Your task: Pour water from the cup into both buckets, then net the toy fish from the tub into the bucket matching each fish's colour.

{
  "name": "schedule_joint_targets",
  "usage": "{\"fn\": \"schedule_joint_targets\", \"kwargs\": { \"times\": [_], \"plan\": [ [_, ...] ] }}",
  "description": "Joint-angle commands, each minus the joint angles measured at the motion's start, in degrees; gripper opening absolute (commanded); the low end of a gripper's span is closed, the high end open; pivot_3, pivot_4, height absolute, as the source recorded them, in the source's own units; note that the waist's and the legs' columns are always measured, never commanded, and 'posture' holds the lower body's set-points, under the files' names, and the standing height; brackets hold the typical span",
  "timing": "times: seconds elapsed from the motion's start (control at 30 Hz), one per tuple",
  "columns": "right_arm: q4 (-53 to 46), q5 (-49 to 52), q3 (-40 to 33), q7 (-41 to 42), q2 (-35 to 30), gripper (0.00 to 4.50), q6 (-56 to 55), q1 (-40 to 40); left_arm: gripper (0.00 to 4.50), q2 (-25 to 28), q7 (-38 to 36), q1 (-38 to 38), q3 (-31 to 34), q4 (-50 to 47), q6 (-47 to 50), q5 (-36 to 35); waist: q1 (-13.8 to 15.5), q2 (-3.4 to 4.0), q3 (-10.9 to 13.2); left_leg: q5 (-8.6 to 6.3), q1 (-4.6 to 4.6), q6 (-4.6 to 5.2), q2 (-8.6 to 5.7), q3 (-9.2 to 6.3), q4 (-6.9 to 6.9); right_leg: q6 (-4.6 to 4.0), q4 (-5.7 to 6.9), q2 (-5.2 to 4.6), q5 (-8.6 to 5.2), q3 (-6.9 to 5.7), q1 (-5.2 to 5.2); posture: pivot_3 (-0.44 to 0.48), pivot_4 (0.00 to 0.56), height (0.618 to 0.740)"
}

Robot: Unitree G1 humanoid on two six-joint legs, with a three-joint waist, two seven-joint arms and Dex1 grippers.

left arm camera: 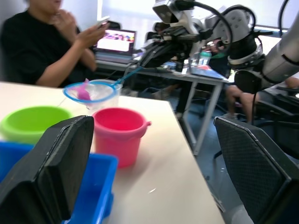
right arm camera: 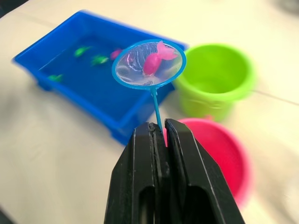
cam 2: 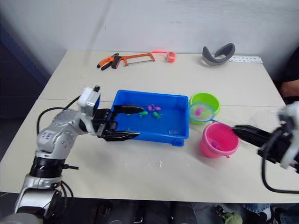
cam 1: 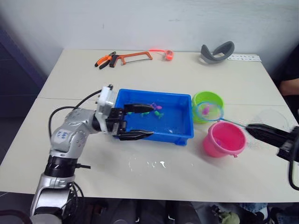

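Between the right pincer's (right arm camera: 159,128) closed fingers sits the thin handle of the net (right arm camera: 148,64), clamped tight; the hoop stands out ahead of the fingertips, raised above the green bucket (cam 1: 207,105) and close to the tub's (cam 1: 154,117) near end, with one pink fish (right arm camera: 156,59) lying in its mesh. Just below and beside that pincer stands the pink bucket (cam 1: 224,139), touching nothing but the tabletop (cam 1: 140,172). Beside and below the pincer's fingers, right of the pink bucket, a clear cup (cam 1: 273,119) rests faintly visible on the tabletop. The left pincer (cam 1: 140,121) is spread wide and holds nothing; its two fingers reach in high over the tub's end wall, one finger above the water, the other above the tub's front rim. Ahead of the fingertip above the water several small fish (cam 2: 152,110), pink and green, float together in the tub. Small wet spots (cam 1: 156,164) mark the tabletop in front of the tub. Far from both pincers, along the tabletop's back edge, lie pliers (cam 1: 105,60), a hacksaw (cam 1: 133,57), and a grey curved object (cam 1: 217,51). A seated person (left arm camera: 44,44) shows in the left wrist view, behind the buckets.
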Motion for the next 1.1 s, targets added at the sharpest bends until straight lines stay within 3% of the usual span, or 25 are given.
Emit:
{"fn": "schedule_joint_targets", "kwargs": {
  "times": [0.03,0.17,0.4,0.6,0.83,1.1],
  "plan": [
    [-2.38,-4.45,-4.83,2.32,2.95,0.00,-10.19,6.92,4.45,-1.05,-1.58,-0.80,-2.21,1.54,-1.79,1.89,-0.01,0.01,0.00,0.00,0.06,0.00,0.00,-0.01,-0.01,0.00,-0.01,0.03,0.00,0.02,0.04,0.000,0.150,0.740],
    [-2.69,-15.63,-1.71,4.71,6.24,0.00,-27.69,16.45,4.45,-1.90,-2.80,-1.39,-3.07,3.30,-2.34,2.51,-0.40,0.00,0.00,0.00,0.15,-0.01,0.00,0.09,-0.02,0.01,-0.01,0.07,0.01,0.18,0.07,0.000,0.150,0.740],
    [-0.21,-27.74,3.66,6.43,11.97,0.00,-49.23,25.18,4.45,-2.58,-3.68,-2.23,-3.14,5.15,-2.57,2.77,-0.14,0.02,0.00,-0.02,0.55,-0.10,0.07,0.05,-0.09,0.02,-0.09,0.17,0.01,0.30,0.44,0.000,0.150,0.740],
    [5.10,-37.97,9.01,4.21,14.66,0.00,-67.21,27.34,4.45,-2.97,-3.96,-2.43,-3.13,5.24,-2.41,2.97,-0.20,0.04,0.00,-0.07,0.71,-0.15,0.08,0.09,-0.12,0.01,-0.13,0.16,0.00,0.41,0.52,0.000,0.150,0.740],
    [13.59,-54.08,11.82,-4.94,15.13,0.00,-93.73,26.54,4.45,-3.09,-3.97,-2.39,-2.98,5.26,-2.11,3.01,-0.25,0.04,0.01,-0.08,0.76,-0.18,0.10,0.13,-0.14,0.00,-0.13,0.19,-0.01,0.46,0.52,0.000,0.150,0.740],
    [17.66,-72.88,12.60,-16.91,12.68,0.00,-108.18,24.53,4.45,-3.01,-3.63,-2.33,-2.39,5.52,-2.18,2.93,-0.21,0.04,0.01,-0.07,0.83,-0.21,0.11,0.18,-0.13,-0.03,-0.14,0.14,-0.04,0.54,0.53,0.000,0.150,0.740]
  ]
}}
